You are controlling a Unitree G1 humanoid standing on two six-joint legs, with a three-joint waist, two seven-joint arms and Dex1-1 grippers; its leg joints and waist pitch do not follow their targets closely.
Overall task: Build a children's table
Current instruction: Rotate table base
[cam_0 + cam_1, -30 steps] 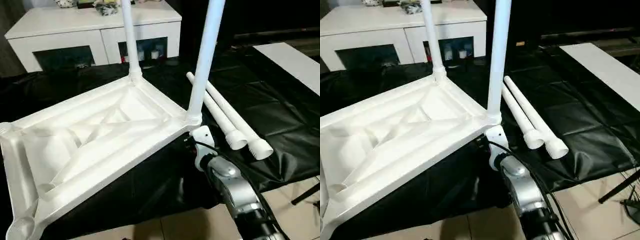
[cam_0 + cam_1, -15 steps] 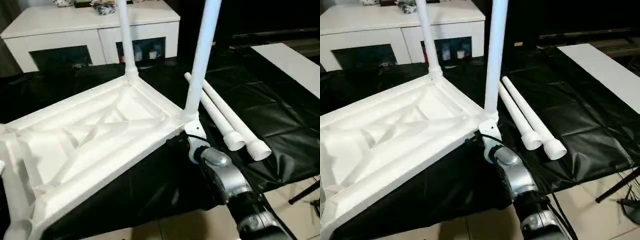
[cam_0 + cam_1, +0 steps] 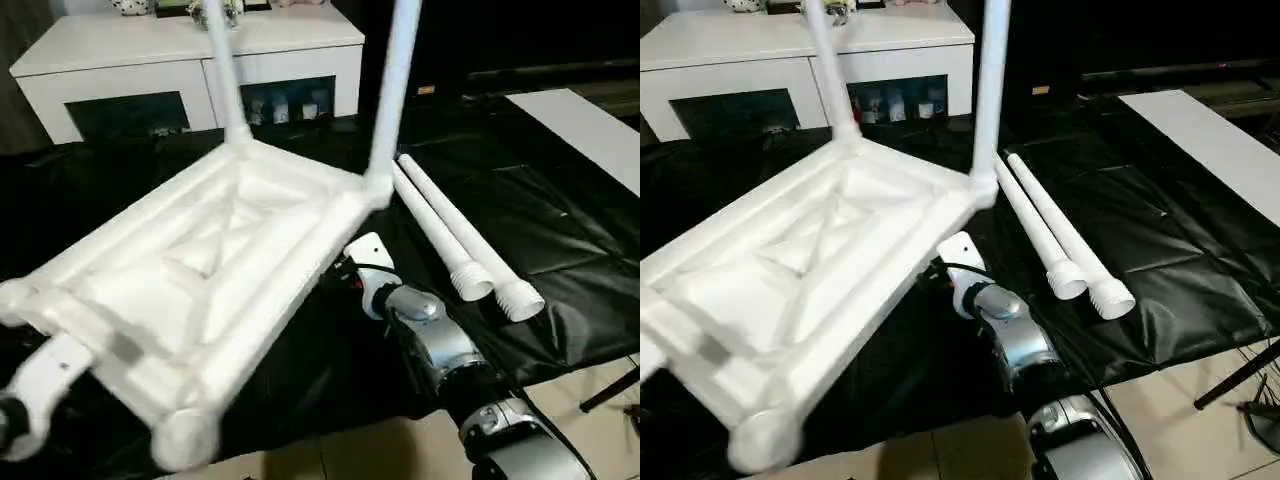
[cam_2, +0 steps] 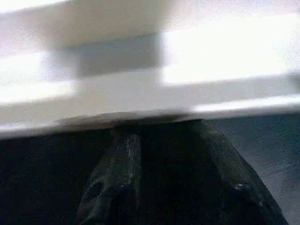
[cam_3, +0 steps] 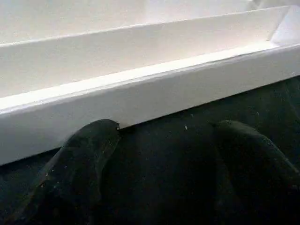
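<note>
The children's table's white tabletop (image 3: 210,250) lies upside down and tilted over the black cloth, its near corner (image 3: 185,440) raised toward me. Two legs (image 3: 395,80) (image 3: 222,70) stand upright in its far sockets. Two loose legs (image 3: 450,235) lie side by side on the cloth to the right. My left arm (image 3: 50,375) reaches the tabletop's near short edge, and in the left wrist view my left gripper (image 4: 154,124) is shut on that rim. My right gripper (image 5: 164,126) stands open just short of the long side rim (image 5: 140,93), nothing between its fingers.
A white cabinet (image 3: 180,60) with dark glass doors stands behind the work table. Black cloth (image 3: 560,230) covers the table, with a white board (image 3: 590,120) at the far right. Tiled floor and a black stand leg (image 3: 610,385) show at the lower right.
The tabletop has swung round and tipped, its near end rising and its legs leaning left. My left arm has come into view at its near edge. The right arm has shifted left along the long rim.
</note>
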